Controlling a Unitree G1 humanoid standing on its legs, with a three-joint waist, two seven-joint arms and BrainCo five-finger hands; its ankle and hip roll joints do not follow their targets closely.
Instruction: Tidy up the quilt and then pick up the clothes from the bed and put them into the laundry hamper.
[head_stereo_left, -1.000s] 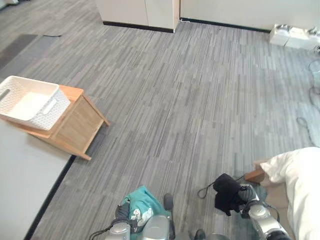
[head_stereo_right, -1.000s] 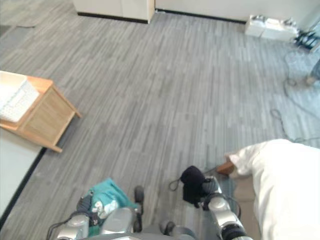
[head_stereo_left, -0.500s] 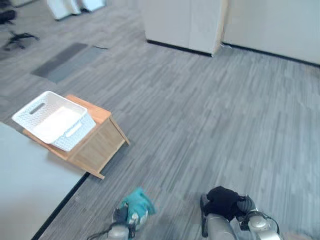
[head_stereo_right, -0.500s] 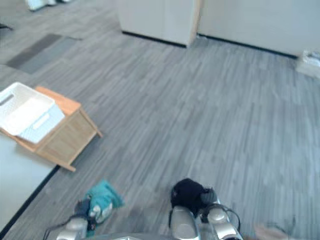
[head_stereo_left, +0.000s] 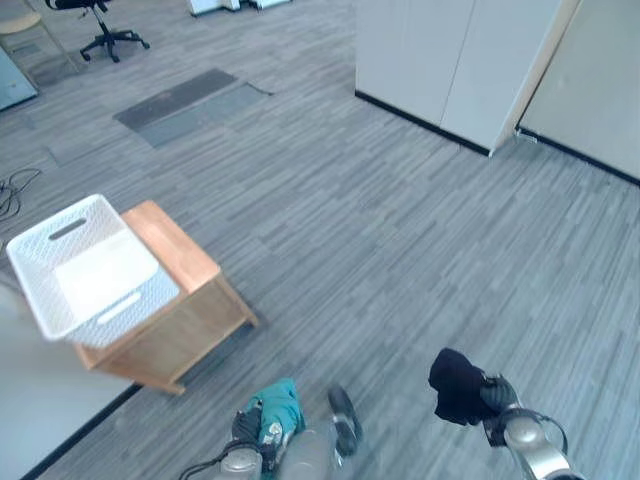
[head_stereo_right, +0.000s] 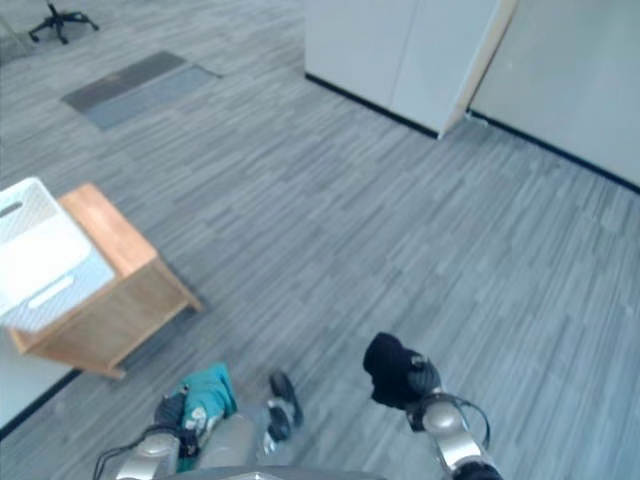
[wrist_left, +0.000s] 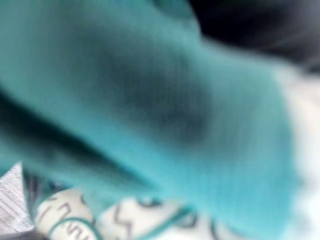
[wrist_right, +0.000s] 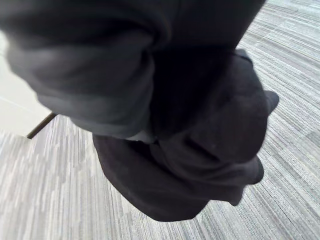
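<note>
Left hand (head_stereo_left: 243, 432) is clenched on a bunched teal knit garment with a white printed patch (head_stereo_left: 277, 411), held low and close to the body; its wrist view is smothered in that cloth, so the wad is packed right against the palm. Right hand (head_stereo_left: 497, 397) is clamped round a crumpled black fabric garment (head_stereo_left: 456, 385), which hangs bunched off the fingers well clear of the grey striped carpet floor (head_stereo_left: 400, 230). One piece per hand, presumably to get both clothes over in one trip. White perforated plastic laundry hamper (head_stereo_left: 85, 266) sits on a low light-wood side table (head_stereo_left: 180, 300), overhanging the table's left edge, open top up and looking empty. It lies well apart from both hands, ahead and to the left. Judgement: carry phase, nothing dropped in yet. Next step needs a walk or turn left towards the hamper.
</note>
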